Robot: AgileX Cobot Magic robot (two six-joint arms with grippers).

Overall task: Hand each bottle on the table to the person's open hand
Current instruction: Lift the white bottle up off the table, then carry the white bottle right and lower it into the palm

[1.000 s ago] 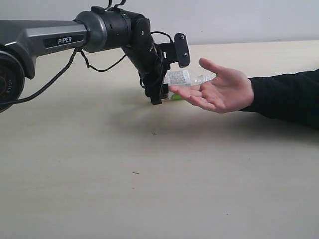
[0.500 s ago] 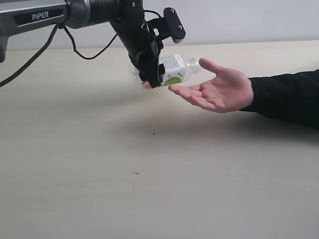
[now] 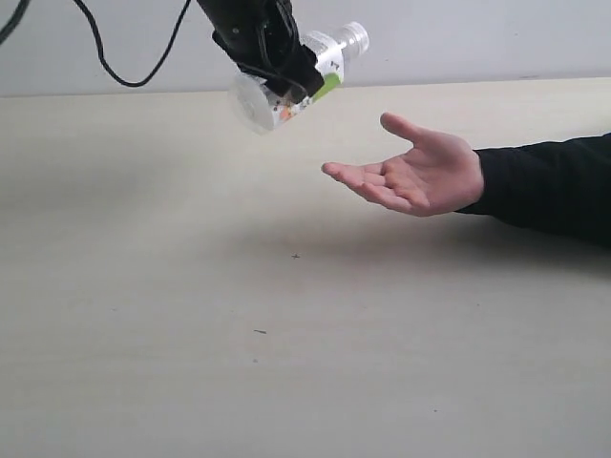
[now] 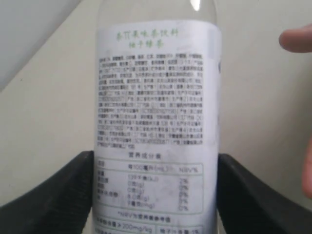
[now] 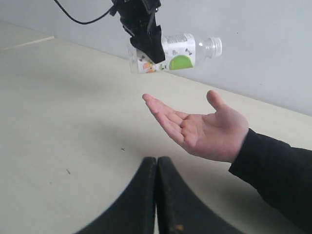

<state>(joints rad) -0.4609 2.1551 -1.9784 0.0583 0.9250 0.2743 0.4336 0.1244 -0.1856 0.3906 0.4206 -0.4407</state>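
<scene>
Grip: the left gripper [image 3: 282, 69] is clamped on the middle of a clear plastic bottle with a white-and-green label [image 3: 326, 65], one jaw on each side of the label.
Bottle's place: in the air, nearly on its side, above and just short of the bare, palm-up open hand [image 3: 420, 176], not touching it.
Why so: probably held high to clear the fingertips before it goes down into the palm.
Right gripper [image 5: 157, 195]: black jaws pressed together, holding nothing, high over the pale beige table [image 3: 191, 334].
Count: one bottle, one hand, two grippers — no other bottle in view.

Label [image 4: 157, 97] on bottle [image 4: 156, 14]: nutrition table header reads "NRV%"; the line beneath the table reads "≥200mg/kg". The dense Chinese small print is too blurred to read.
</scene>
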